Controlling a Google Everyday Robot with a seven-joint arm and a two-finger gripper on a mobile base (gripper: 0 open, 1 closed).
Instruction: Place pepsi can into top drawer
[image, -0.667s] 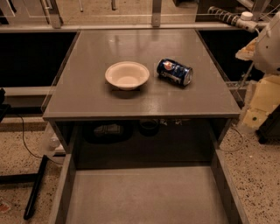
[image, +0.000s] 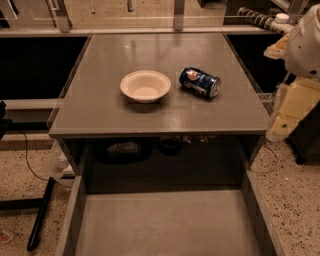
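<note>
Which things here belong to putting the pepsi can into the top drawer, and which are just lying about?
Job: pepsi can, on its side on the tabletop; top drawer, open; gripper, right of the tabletop.
Lying about: white bowl.

dark-blue metal pepsi can (image: 200, 82) looked glossy | round white bowl (image: 145, 86) smooth | flat grey tabletop (image: 150, 50) shone | cream gripper (image: 286, 117), right of tabletop, matt plastic

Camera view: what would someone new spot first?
Probably the blue pepsi can, lying on its side on the grey tabletop, just right of a white bowl. Below, the top drawer is pulled open, and the robot's gripper hangs beside the table's right edge.
</note>
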